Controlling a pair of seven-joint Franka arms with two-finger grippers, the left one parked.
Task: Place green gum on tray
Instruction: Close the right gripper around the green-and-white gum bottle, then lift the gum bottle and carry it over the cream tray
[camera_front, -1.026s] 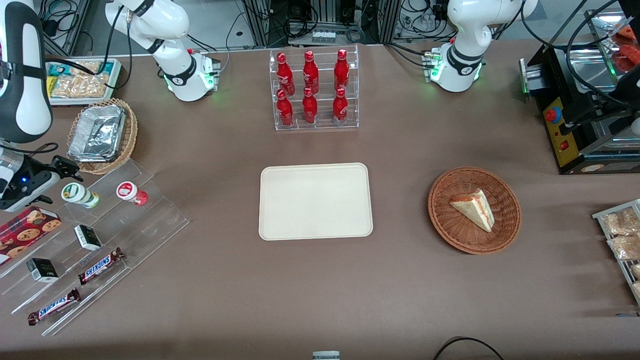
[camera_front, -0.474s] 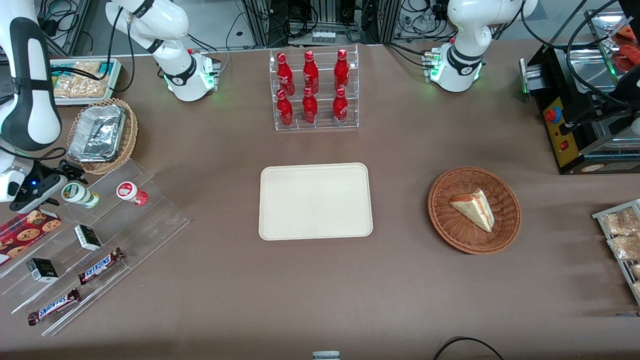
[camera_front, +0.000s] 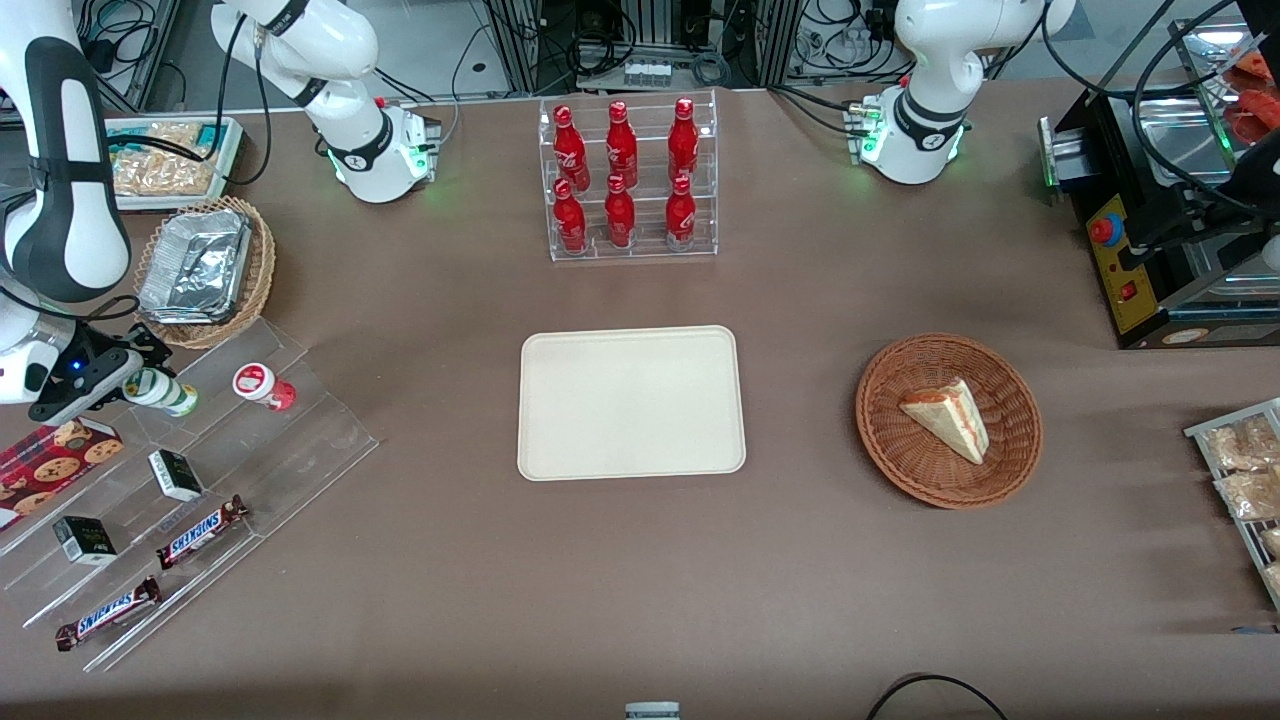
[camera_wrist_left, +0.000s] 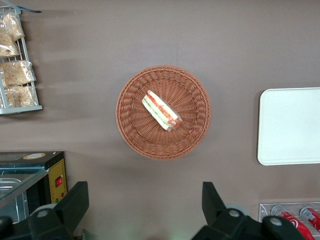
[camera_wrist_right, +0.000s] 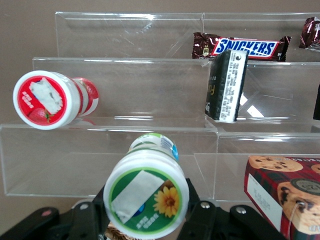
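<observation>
The green gum (camera_front: 165, 393) lies tipped on an upper step of a clear acrylic rack (camera_front: 300, 440) at the working arm's end of the table. In the right wrist view its green-and-white lid (camera_wrist_right: 146, 201) faces the camera. My gripper (camera_front: 135, 380) is at the lid end of the canister, open, with one dark finger on each side of the lid (camera_wrist_right: 146, 212). The cream tray (camera_front: 632, 402) lies flat mid-table with nothing on it, well away toward the parked arm's end from the gum.
A red-lidded gum (camera_front: 262, 385) lies beside the green one on the next step down. Lower steps hold small dark boxes (camera_front: 175, 473) and Snickers bars (camera_front: 200, 530); a cookie box (camera_front: 50, 455) is on the green gum's step. A wicker basket with a foil pan (camera_front: 200, 270) stands near the rack.
My gripper has come down and in toward the green gum, from beside the rack to straddling the canister's lid. The gum itself has not moved.
</observation>
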